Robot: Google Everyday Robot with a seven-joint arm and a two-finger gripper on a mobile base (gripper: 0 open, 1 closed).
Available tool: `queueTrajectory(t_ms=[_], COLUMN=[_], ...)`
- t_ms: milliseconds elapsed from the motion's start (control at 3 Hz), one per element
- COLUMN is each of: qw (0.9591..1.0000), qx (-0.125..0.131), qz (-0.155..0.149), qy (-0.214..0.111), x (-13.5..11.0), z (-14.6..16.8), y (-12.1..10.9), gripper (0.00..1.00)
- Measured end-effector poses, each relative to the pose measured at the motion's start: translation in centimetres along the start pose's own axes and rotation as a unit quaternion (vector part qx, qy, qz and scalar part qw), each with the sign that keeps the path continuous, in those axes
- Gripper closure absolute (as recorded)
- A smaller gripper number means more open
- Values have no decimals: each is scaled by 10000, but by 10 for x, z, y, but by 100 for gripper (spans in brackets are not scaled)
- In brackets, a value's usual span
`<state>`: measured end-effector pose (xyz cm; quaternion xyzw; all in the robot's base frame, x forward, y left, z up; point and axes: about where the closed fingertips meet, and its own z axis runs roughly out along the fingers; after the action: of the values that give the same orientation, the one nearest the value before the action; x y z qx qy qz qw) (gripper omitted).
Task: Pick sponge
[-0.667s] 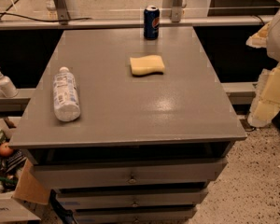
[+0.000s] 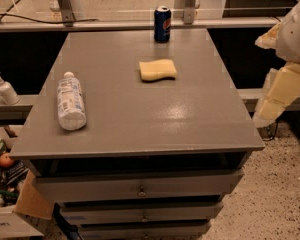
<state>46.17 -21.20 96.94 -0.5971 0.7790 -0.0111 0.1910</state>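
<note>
Cabinet top point(image 2: 140, 124), with the gripper point(image 2: 272, 104) hanging off its right edge, carrying nothing; it is spread wide. Sponge point(image 2: 157, 70) lies untouched toward the far edge, right of centre, near a soda can point(image 2: 162, 24). Reach, grasp and lift are all left to do.

Jaws right of table point(image 2: 140, 124), can point(image 2: 162, 24) behind sponge point(image 2: 157, 69)

Three things on the tabletop point(image 2: 140, 124), one gripper point(image 2: 275, 101).
One sponge point(image 2: 157, 69), one can point(image 2: 162, 24), one bottle point(image 2: 70, 100); the gripper beyond the right edge.
</note>
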Motion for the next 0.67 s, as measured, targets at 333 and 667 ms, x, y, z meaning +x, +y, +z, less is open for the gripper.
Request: queueTrajectory(t_ms=[333, 667], qw=[9984, 9941], qx=[-42, -95], qz=[195, 261], qy=[-537, -1046], x=[-10, -26], z=[24, 49], y=[-31, -62], gripper=[0, 0])
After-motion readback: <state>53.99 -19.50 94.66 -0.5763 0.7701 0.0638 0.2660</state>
